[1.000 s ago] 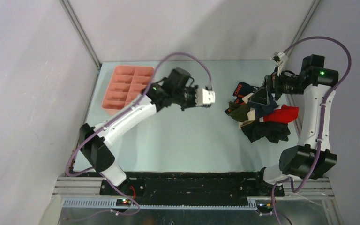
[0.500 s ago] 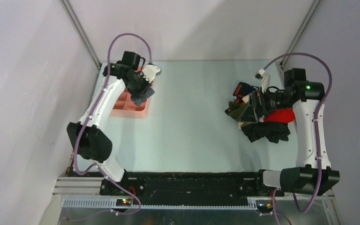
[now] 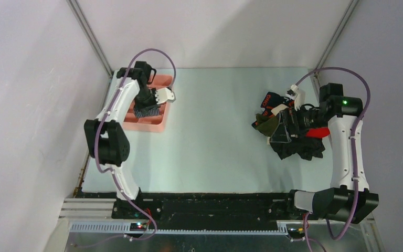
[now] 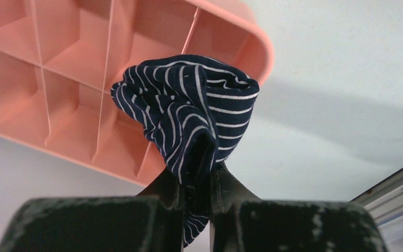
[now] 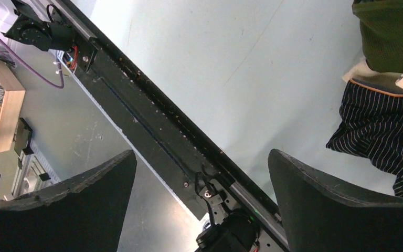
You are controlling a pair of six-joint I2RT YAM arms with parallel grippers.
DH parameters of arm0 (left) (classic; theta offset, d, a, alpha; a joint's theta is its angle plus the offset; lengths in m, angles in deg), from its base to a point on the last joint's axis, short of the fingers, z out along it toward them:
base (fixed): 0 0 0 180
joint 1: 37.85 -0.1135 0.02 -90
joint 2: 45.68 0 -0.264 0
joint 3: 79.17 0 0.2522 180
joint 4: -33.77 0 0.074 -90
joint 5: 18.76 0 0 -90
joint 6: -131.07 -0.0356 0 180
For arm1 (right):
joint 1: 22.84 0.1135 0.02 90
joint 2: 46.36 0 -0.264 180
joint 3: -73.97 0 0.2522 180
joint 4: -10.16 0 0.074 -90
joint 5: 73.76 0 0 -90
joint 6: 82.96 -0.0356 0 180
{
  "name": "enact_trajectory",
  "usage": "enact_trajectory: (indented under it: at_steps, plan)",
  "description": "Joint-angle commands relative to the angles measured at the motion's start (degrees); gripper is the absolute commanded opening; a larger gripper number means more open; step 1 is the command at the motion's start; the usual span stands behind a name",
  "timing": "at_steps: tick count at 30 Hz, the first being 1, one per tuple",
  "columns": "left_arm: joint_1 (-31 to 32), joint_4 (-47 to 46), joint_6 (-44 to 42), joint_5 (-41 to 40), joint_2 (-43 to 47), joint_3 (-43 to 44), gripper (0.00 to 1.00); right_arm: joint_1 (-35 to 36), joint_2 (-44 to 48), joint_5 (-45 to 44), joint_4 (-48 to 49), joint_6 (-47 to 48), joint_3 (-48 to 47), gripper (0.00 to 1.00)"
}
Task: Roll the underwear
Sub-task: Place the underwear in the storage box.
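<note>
Fingers of the left gripper [image 4: 197, 181] are clamping the striped underwear [image 4: 194, 105], which is bunched into a rough roll. The wad is hanging over the near corner of the pink tray [image 4: 57, 58], prob. being lined up for dropping into a compartment, tho I can't tell which. The right gripper [image 5: 202, 157] is hovering w/ fingers spread wide, gripping nothing, just beside the pile of underwear [image 3: 294, 144], likely readying to grab the next pair.
</note>
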State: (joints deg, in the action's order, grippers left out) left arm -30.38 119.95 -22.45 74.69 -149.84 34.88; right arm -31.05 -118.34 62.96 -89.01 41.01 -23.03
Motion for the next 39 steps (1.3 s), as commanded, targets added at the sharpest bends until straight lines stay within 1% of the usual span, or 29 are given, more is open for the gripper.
enact_trajectory:
  at_steps: [1,5,8,13,22,25,33,35,36,37,38,39]
  plan:
    - [-1.80,4.35,-18.10,-2.36,-5.09,3.41,0.00,-0.83,1.96,-0.64,-0.66,-0.45,0.80,0.99]
    - [-2.42,5.12,-22.45,-1.00,-8.08,4.61,0.00,-1.09,2.13,-1.55,-0.64,0.19,2.19,0.99]
    - [-2.45,6.86,-23.49,-0.21,-11.16,6.71,0.00,-1.24,1.81,-2.54,-0.64,0.57,2.46,0.99]
    - [-2.33,6.78,-24.27,2.20,-14.15,6.59,0.00,-1.57,0.98,-3.65,-0.49,0.74,2.46,1.00]
    - [-2.37,5.00,-25.48,3.85,-17.77,3.67,0.00,-2.44,0.05,-6.02,-0.62,1.50,2.61,0.99]
    - [-2.36,4.54,-26.27,3.25,-18.87,2.68,0.00,-2.66,-0.46,-6.47,-0.54,1.54,2.71,1.00]
    - [-2.31,1.80,-28.08,2.60,-19.55,-4.22,0.00,-3.27,-1.38,-8.11,-0.46,1.86,2.73,0.99]
    - [-2.29,0.50,-28.06,2.74,-19.32,-5.77,0.02,-3.38,-1.41,-8.40,-0.42,1.97,2.88,0.99]
    - [-2.35,0.03,-27.75,2.83,-19.15,-6.32,0.08,-3.43,-1.51,-8.53,-0.41,2.04,3.01,0.99]
    - [-2.36,-1.05,-27.55,3.16,-18.60,-7.10,0.16,-3.47,-1.52,-8.60,-0.44,2.00,3.05,0.99]
    - [-2.43,-1.62,-26.94,3.37,-18.22,-7.38,0.21,-3.48,-1.50,-8.56,-0.46,2.02,3.05,1.00]
    - [-2.53,-2.71,-26.71,3.91,-16.87,-7.91,0.30,-3.52,-1.43,-8.57,-0.50,2.04,3.03,1.00]
